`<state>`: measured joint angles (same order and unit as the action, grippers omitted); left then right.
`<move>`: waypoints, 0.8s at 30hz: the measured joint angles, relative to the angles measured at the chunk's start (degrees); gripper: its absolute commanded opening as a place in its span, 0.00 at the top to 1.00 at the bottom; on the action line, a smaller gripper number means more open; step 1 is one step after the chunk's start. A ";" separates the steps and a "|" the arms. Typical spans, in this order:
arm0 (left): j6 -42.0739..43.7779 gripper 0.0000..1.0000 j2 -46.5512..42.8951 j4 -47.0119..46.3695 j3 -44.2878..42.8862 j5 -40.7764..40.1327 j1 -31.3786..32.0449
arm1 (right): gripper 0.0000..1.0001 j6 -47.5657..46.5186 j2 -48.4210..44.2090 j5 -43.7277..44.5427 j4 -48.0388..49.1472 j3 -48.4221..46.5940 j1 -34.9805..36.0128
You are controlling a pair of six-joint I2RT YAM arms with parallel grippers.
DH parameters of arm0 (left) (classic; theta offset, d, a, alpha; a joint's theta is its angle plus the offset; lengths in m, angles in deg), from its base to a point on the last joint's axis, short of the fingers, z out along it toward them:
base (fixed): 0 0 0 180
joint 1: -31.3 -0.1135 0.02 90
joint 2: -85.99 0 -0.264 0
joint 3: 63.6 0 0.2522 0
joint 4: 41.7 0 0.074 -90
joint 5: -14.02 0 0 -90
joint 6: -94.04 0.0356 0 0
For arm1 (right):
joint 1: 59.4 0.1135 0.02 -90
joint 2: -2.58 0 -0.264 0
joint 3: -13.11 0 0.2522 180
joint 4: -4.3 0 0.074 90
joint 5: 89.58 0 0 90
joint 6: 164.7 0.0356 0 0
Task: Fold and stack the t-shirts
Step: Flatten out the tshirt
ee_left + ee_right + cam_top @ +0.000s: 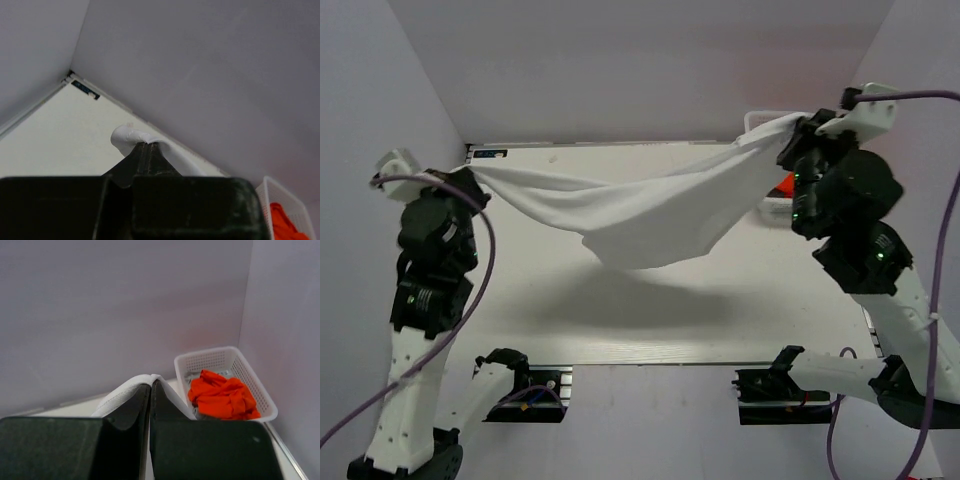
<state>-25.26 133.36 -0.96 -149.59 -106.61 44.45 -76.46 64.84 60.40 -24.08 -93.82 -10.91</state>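
left claw (148, 150) and right claw (151, 390), each clenched on the white t-shirt (640, 215), stretch it above the desk (620, 330); next, likely, lay it flat to fold.

The worktop (520, 290) is a pale, cream-coloured slab set between lilac-grey walls. A white plastic lattice basket (225, 360) stands on it in the far right corner, close against both walls. Straight across from the basket along the far edge, in the opposite corner, a small dark label (490, 154) lies flat on the surface. A broad soft shadow (630, 300) falls on the middle of the worktop, nearer than the basket and to its left. On the basket's side, a ribbed metal strip (670, 352) runs along the right edge.
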 measured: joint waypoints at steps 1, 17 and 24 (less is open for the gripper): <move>0.00 1.00 -1.97 0.48 -0.76 -0.79 -0.02 | 1.00 -1.20 -0.15 0.17 0.04 -1.90 0.00; -1.75 1.00 1.51 -0.48 0.33 1.42 -0.39 | 1.00 -17.40 6.73 4.66 17.97 1.70 -2.95; -7.61 0.78 27.56 1.07 12.22 4.59 -1.38 | 1.00 -10.38 31.12 -4.00 14.51 3.67 -12.33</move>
<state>-32.87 160.92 0.11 -137.37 -102.02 43.07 -86.84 95.96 56.40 -9.56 -90.15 -23.24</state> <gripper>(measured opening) 0.057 0.011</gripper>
